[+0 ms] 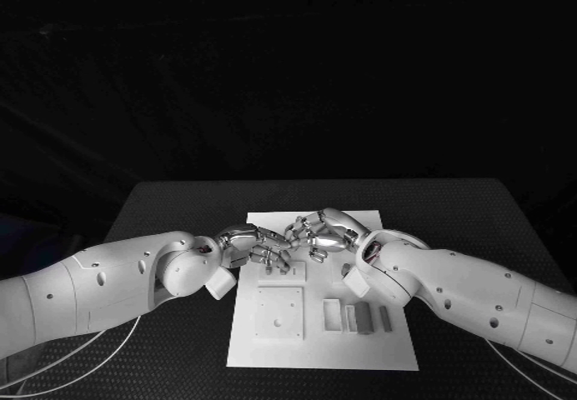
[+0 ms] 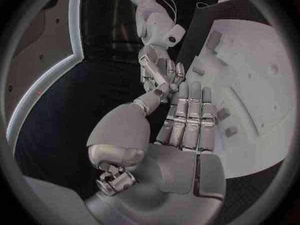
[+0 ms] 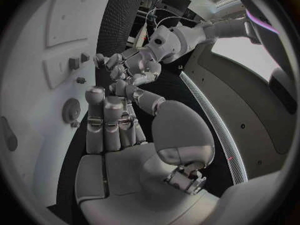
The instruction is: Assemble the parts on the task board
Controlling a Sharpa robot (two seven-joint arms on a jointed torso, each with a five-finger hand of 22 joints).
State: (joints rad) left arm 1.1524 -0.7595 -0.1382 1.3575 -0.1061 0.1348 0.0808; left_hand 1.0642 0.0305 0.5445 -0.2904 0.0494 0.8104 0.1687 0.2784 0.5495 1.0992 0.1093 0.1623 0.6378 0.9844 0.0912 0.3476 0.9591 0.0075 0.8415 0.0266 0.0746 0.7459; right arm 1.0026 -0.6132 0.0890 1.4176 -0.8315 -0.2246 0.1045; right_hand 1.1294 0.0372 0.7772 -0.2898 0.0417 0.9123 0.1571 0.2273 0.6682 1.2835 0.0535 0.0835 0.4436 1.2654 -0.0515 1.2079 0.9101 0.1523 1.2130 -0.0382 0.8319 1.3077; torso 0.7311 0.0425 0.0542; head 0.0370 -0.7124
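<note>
Left hand (image 1: pixel 250 244) and right hand (image 1: pixel 324 233) meet fingertip to fingertip above the task board's (image 1: pixel 323 354) far end; whether they pinch a part cannot be told. Grey parts (image 1: pixel 362 317) lie near the board's front, unassembled. Next: probably lowering to a slot.

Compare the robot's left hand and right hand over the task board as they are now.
The left hand comes in from the board's left edge; the right hand reaches in from the right and sits slightly farther up the task board. The left hand's fingers point toward the right hand, and the right hand's toward the left. Both are silver, hover over the board's far half, and meet fingertip to fingertip; whether either holds a part is unclear.
</note>
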